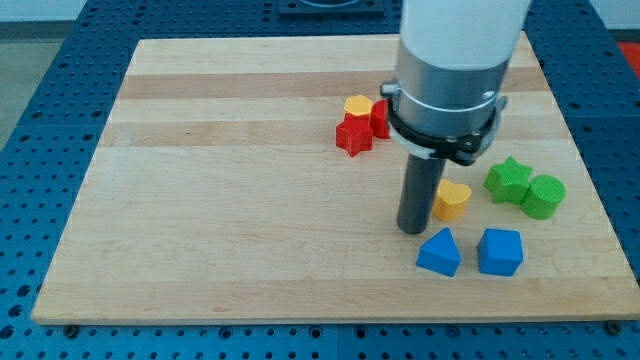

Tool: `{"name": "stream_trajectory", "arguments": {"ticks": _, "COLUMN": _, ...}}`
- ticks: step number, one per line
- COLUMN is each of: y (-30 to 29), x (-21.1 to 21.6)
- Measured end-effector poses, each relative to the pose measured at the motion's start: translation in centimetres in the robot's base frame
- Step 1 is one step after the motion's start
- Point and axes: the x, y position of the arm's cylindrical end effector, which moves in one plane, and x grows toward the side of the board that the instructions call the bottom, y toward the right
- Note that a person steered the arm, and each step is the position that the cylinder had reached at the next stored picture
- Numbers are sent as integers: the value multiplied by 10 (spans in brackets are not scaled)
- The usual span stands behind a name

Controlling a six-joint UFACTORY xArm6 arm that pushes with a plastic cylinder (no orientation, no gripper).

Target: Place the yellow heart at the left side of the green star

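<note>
The yellow heart [452, 200] lies on the wooden board, right of centre. The green star [508, 180] lies a short way to the heart's right, with a gap between them. My tip [413, 230] rests on the board directly at the heart's left edge, touching or nearly touching it. The rod rises from there into the large grey and white arm body, which hides the board behind it.
A green cylinder [544, 196] touches the star's right side. A blue triangle-like block [439, 252] and a blue cube [500, 251] lie just below the heart. A red star [353, 135], a red block [380, 118] and a yellow hexagon [358, 105] cluster at upper centre.
</note>
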Motion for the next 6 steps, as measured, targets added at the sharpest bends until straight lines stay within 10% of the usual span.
{"name": "stream_trajectory", "arguments": {"ticks": 6, "y": 60, "x": -25}}
